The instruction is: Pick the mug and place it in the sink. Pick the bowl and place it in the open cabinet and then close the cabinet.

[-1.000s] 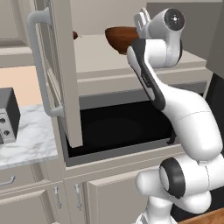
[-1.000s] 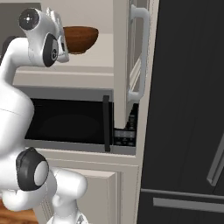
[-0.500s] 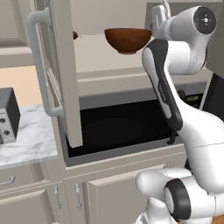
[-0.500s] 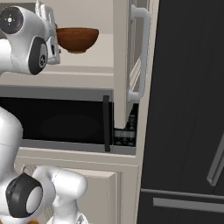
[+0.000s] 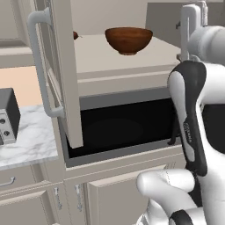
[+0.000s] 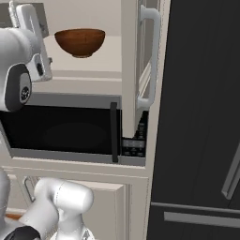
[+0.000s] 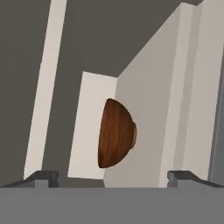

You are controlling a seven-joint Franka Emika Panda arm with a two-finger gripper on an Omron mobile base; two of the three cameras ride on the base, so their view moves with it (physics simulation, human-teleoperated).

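Now bowl point(image 7: 116, 133) sits well beyond wide-open end effector point(image 7: 113, 177).

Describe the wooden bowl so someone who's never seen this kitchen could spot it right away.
Find the black built-in microwave; directly above it is the open beige cabinet with long silver bar handles. On its pale shelf, standing upright, is the bowl, wide, round, dark reddish-brown with visible grain. It is far bigger than the small dark object half hidden behind the left door.
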